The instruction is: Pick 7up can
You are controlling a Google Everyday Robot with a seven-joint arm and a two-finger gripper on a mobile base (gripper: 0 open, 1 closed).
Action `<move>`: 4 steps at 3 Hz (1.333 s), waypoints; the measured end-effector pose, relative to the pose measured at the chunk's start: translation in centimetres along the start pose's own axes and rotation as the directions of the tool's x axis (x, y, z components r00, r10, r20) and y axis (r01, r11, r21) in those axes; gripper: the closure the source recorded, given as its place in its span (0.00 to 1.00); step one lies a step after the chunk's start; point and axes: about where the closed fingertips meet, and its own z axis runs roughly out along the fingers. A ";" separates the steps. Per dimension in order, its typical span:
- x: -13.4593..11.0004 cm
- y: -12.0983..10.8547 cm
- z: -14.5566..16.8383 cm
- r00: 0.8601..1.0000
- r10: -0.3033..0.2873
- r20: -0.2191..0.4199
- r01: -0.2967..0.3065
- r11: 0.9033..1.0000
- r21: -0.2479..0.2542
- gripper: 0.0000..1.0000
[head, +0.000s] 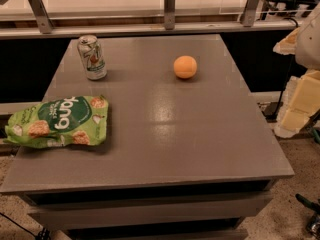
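The 7up can (92, 57) stands upright at the far left of the grey table (165, 134). It is silver-white with a green lower band and a silver top. My gripper (299, 106) shows as cream-coloured blocks at the right edge of the view, beyond the table's right side. It is far from the can and holds nothing that I can see. Part of it is cut off by the frame edge.
A green snack bag (59, 121) lies flat at the table's left edge, in front of the can. An orange (185, 67) sits at the far middle. A railing with metal posts (169, 6) runs behind the table. A dark cable lies on the floor at lower left.
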 end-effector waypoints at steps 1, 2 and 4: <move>0.0 0.0 0.0 1.000 0.000 0.000 0.000 1.000 0.000 0.00; -1.3 -1.4 0.7 0.998 -0.022 0.053 0.023 1.000 -0.006 0.00; -12.0 -8.3 4.9 0.948 -0.169 0.270 0.185 0.982 -0.035 0.00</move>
